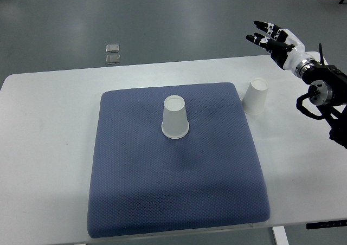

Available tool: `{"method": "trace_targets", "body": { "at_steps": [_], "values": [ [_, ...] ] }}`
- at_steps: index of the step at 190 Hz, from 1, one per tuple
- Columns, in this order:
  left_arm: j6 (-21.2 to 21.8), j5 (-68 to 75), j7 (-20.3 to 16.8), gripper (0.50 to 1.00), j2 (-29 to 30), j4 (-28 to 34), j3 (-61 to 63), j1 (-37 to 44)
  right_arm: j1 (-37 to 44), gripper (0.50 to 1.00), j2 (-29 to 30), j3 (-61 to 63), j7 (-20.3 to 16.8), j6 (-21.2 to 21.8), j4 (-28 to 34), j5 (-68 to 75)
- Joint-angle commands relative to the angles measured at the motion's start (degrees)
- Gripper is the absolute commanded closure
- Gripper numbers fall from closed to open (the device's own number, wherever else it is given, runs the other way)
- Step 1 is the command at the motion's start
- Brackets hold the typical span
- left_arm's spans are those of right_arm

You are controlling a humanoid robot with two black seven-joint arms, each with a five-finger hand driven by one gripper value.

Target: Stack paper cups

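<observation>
With fingers spread and empty, the right hand (pixel 274 39) should descend onto the upside-down paper cup (pixel 255 97) just right of the blue mat (pixel 173 201), gripping its wall lightly to avoid crushing it.

Your right arm enters from the right edge of the picture, its dark forearm and cabled joints low at the edge, a silver wrist collar above them. From there the arm angles up and to the left toward the far side of the scene. Your right hand (pixel 275 38) is white at the back with black fingers (pixel 261 24). The fingers are spread and extended, pointing left and slightly away, and they hold nothing. The hand hangs in the air at the far right.
</observation>
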Motion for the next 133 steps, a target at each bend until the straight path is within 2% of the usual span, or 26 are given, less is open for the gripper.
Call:
{"method": "trace_targets", "body": {
  "at_steps": [1,133],
  "values": [
    [-0.21,0.0,0.04,0.5,0.0,-0.39,0.02,-0.05,-0.07,0.564,0.68,0.0,0.0,-0.07,0.0,0.09],
    [-0.21,0.0,-0.04,0.5,0.0,-0.04,0.02,-0.05,1.33,0.564,0.42,-0.09,0.0,-0.42,0.0,-0.35]
  ]
}}
